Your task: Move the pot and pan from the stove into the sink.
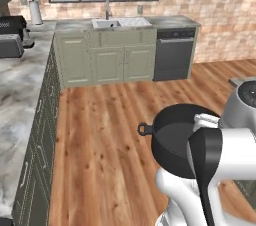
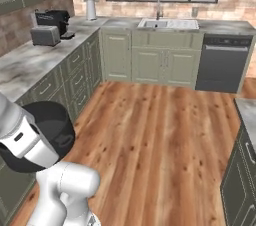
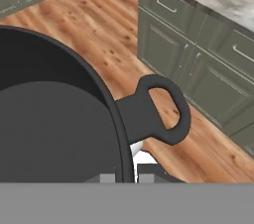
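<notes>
Gripper: bottom centre of hand view, clenched on pot rim beside loop handle. Pot: lower right in left base view, aloft above wood floor. Sink: top centre, far counter.

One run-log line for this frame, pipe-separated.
held: pot | tool: shut on pot rim by loop handle | pot: aloft over wood floor | sink: far across room | phase: carrying to sink

A home kitchen: green cabinets, marble counters, sink, dishwasher.
</notes>
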